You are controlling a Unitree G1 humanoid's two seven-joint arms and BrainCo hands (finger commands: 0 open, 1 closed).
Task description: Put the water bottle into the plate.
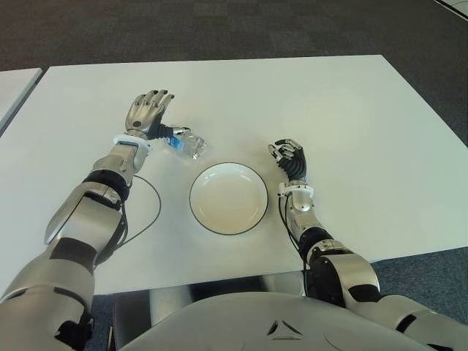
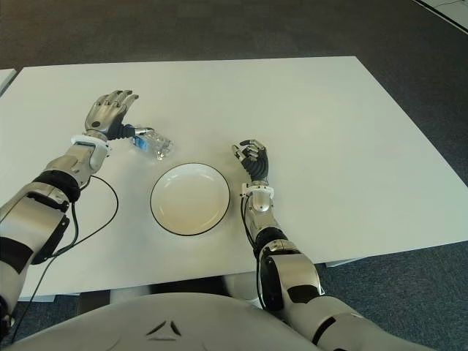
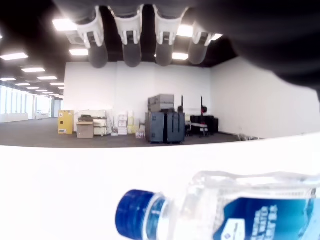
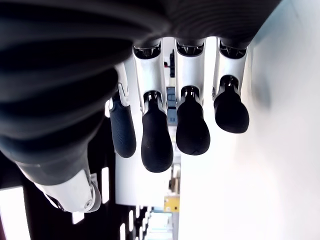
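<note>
A small clear water bottle (image 1: pixel 187 143) with a blue label and blue cap (image 3: pixel 138 216) lies on its side on the white table (image 1: pixel 351 110), just left of and behind the plate. My left hand (image 1: pixel 148 111) is open beside the bottle's cap end, its fingers (image 3: pixel 132 50) stretched out toward the table's far side and holding nothing. The white plate (image 1: pixel 228 201) with a dark rim sits empty near the table's front middle. To the plate's right is my right hand (image 1: pixel 287 155), its fingers (image 4: pixel 157 145) curled around nothing.
A thin black cable (image 1: pixel 152 208) loops on the table left of the plate, by my left forearm. Another white table's corner (image 1: pixel 13 86) shows at the far left. Dark carpet lies beyond the table's far edge.
</note>
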